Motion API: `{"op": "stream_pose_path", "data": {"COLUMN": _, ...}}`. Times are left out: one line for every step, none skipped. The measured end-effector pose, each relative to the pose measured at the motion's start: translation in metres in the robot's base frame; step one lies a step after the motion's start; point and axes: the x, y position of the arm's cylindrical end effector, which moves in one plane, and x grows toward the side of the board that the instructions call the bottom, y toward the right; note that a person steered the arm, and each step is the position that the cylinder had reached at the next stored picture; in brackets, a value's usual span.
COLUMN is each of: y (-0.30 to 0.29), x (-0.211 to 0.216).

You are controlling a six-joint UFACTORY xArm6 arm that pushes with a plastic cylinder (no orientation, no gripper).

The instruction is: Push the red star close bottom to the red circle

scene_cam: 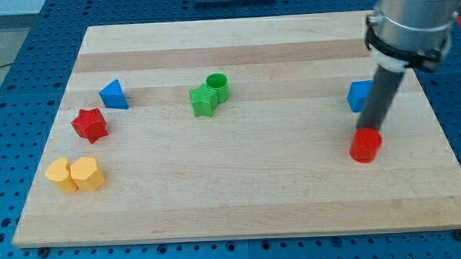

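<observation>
The red star [90,124] lies near the board's left edge, just below and left of the blue triangle [114,94]. The red circle [365,145] lies far to the view's right. My tip [367,129] is at the red circle's top edge, touching or almost touching it, far from the red star. The dark rod rises from there to the arm at the view's top right.
A blue block [358,96] sits right behind the rod, partly hidden. A green star [203,101] and green circle [217,85] touch at the upper middle. Two yellow blocks [76,175] sit side by side at lower left. The wooden board [241,206] lies on a blue pegboard.
</observation>
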Motion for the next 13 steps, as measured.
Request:
{"op": "stream_pose_path", "data": {"y": -0.006, "x": -0.026}}
{"op": "stream_pose_path", "data": {"y": -0.052, "x": -0.011}}
{"op": "stream_pose_path", "data": {"y": -0.015, "x": 0.051}}
{"op": "stream_pose_path", "data": {"y": -0.054, "x": 0.036}}
{"op": "stream_pose_path", "data": {"y": -0.151, "x": 0.032}}
{"op": "stream_pose_path", "data": {"y": -0.268, "x": 0.032}}
{"op": "stream_pose_path", "data": {"y": -0.364, "x": 0.009}}
{"op": "stream_pose_path", "data": {"y": -0.405, "x": -0.027}}
{"op": "stream_pose_path", "data": {"y": -0.462, "x": -0.030}}
{"op": "stream_pose_path", "data": {"y": -0.482, "x": -0.027}}
{"op": "stream_pose_path", "data": {"y": -0.495, "x": -0.051}}
{"op": "stream_pose_path", "data": {"y": -0.492, "x": -0.096}}
{"op": "stream_pose_path", "data": {"y": -0.489, "x": -0.084}}
